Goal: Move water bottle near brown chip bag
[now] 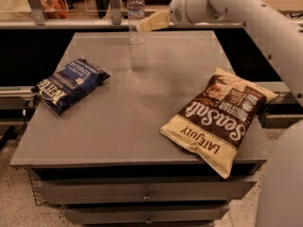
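The water bottle (136,14), clear with a white cap and a pale label band, stands upright at the far edge of the grey table (142,103). The brown chip bag (218,116), dark brown and cream with "Sea Salt" lettering, lies flat at the table's front right, partly over the edge. My gripper (150,22) reaches in from the right at the far edge, its cream-coloured tip right beside the bottle's right side at mid height. The white arm (236,8) runs off to the lower right.
A smaller dark blue chip bag (70,84) lies at the table's left side. A rail and shelf with other items run behind the table's far edge. Drawers sit under the tabletop.
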You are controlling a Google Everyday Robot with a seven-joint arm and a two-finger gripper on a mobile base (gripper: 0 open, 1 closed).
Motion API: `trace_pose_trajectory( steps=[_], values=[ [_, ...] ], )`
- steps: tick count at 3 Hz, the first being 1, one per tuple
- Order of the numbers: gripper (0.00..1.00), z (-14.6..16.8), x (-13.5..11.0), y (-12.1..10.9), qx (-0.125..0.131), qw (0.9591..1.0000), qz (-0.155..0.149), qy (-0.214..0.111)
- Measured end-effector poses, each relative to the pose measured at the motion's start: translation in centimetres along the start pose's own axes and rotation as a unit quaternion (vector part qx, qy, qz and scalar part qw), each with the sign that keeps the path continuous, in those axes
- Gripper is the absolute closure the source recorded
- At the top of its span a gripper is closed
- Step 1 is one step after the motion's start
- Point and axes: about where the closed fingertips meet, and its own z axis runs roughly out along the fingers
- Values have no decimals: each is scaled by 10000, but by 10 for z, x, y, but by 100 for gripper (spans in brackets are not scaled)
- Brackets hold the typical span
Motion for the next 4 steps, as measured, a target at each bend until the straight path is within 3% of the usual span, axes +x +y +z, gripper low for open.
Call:
trace_pose_trajectory(
  steps=[1,2,4],
  values=[
    [0,36,-10,-10,92,9994,235,-217],
    [0,73,-24,-7,224,9988,227,-369],
    [0,115,-30,0,440,9978,262,-414]
  ],
)
